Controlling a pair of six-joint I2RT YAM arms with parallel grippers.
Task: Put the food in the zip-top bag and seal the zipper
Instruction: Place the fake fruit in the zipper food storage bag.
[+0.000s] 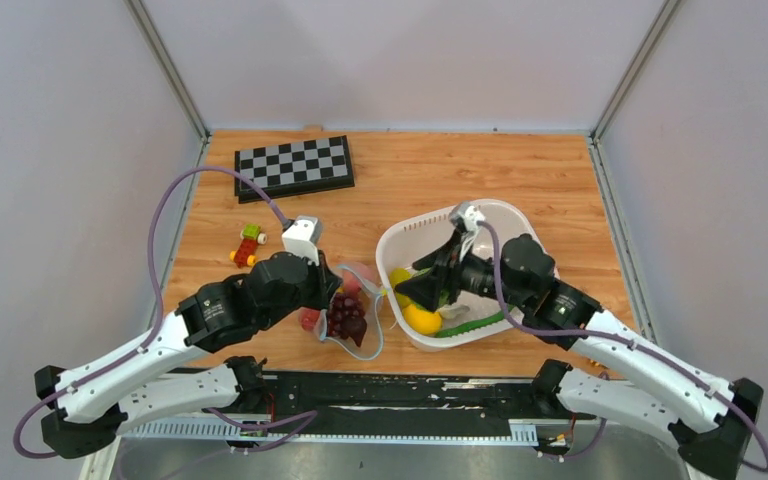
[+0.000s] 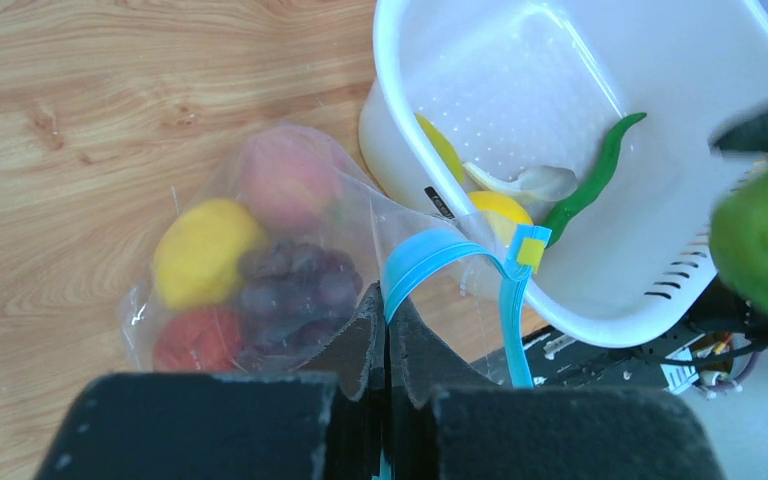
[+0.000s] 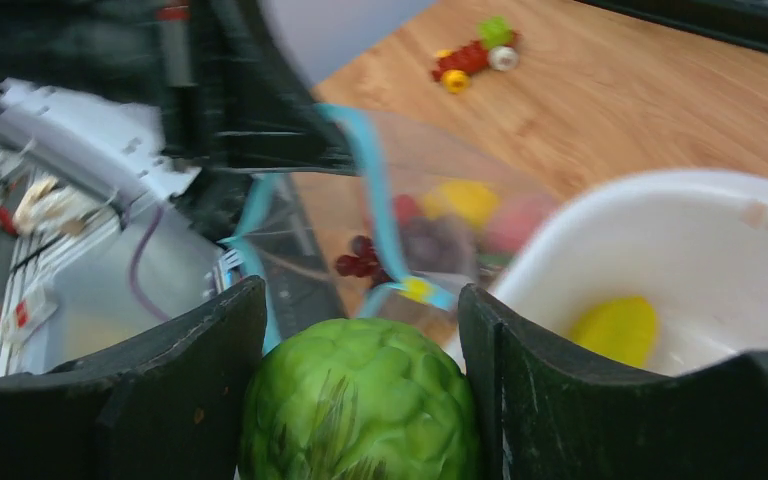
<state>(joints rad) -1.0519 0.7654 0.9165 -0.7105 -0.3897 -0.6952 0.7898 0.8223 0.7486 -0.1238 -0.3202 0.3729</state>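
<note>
The clear zip-top bag [image 2: 260,260] lies left of the white basket and holds a lemon [image 2: 205,250], grapes [image 2: 295,280], a strawberry [image 2: 200,340] and a peach [image 2: 285,180]. My left gripper [image 2: 388,330] is shut on the teal-blue zipper [image 2: 430,255] and holds the mouth open. My right gripper [image 3: 360,300] is shut on a bumpy green fruit [image 3: 360,400], above the basket's left rim and near the bag's mouth [image 1: 365,320]. A lemon [image 2: 500,210] and a green chili [image 2: 595,180] lie in the basket.
The white perforated basket [image 1: 520,215] stands at the right centre, touching the bag. Red-yellow-green toy blocks [image 1: 249,245] lie to the left of my left arm. A checkerboard [image 1: 295,165] lies at the back left. A black rail runs along the near edge.
</note>
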